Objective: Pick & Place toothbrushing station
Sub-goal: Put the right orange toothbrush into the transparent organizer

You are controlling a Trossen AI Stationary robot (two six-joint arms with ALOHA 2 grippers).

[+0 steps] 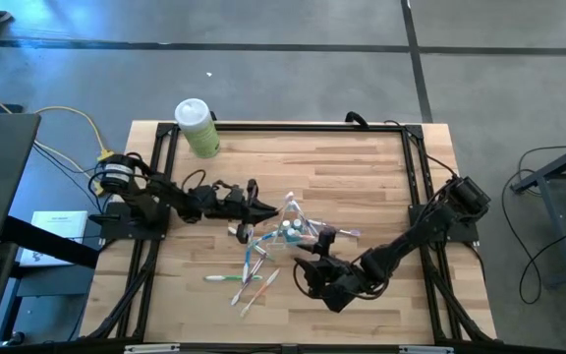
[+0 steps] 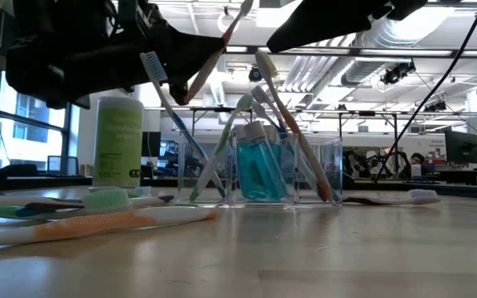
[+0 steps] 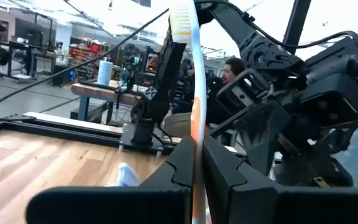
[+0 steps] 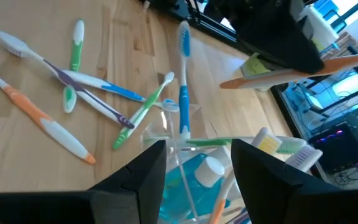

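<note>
An orange-and-white toothbrush (image 3: 197, 93) is clamped between the closed fingers (image 3: 229, 180) of the left gripper (image 1: 259, 206). In the left wrist view its long axis is seen running straight out past the fingertips, bristle head (image 3: 181, 18) at the far end. In the low view it is held tilted above the clear plastic cup (image 2: 259, 170), head up, not touching the cup.

The cup is seen standing on the wooden worktop (image 1: 362, 177) near its middle, with a teal white-capped tube (image 2: 257, 165) and several toothbrushes leaning inside it, heads up. One blue-and-white toothbrush (image 4: 183, 74) is seen upright in it from the right wrist view.

The right gripper (image 1: 311, 267) is placed just beside the cup, on the side away from the pale-green bottle (image 1: 198, 128). Its fingers (image 4: 143, 174) are parted, the cup lying between them and ahead; no contact can be confirmed.

More toothbrushes (image 1: 244, 280) are left lying flat on the worktop beside the cup, crossed at mixed angles.
</note>
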